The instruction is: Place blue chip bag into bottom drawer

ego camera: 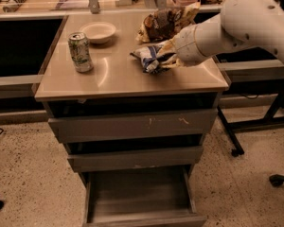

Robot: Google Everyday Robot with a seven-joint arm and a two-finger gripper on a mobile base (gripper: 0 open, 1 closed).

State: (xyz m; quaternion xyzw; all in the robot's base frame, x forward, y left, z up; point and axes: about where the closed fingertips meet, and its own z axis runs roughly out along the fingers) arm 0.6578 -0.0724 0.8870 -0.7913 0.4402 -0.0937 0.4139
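Note:
The blue chip bag [149,56] is crumpled, white with dark blue patches, at the middle right of the cabinet top [113,77]. My gripper [165,59] reaches in from the right at the end of the white arm and is shut on the bag's right end, just over the surface. The bottom drawer [137,195] is pulled open below, a wide shallow grey tray with nothing in it. It lies well below and in front of the gripper.
A green-and-white can [80,52] stands at the left of the top, with a white bowl [98,31] behind it. A brown-and-yellow snack bag [163,22] lies just behind the gripper. Two grey drawers [132,124] sit above the open one. A table leg [229,136] stands on the right.

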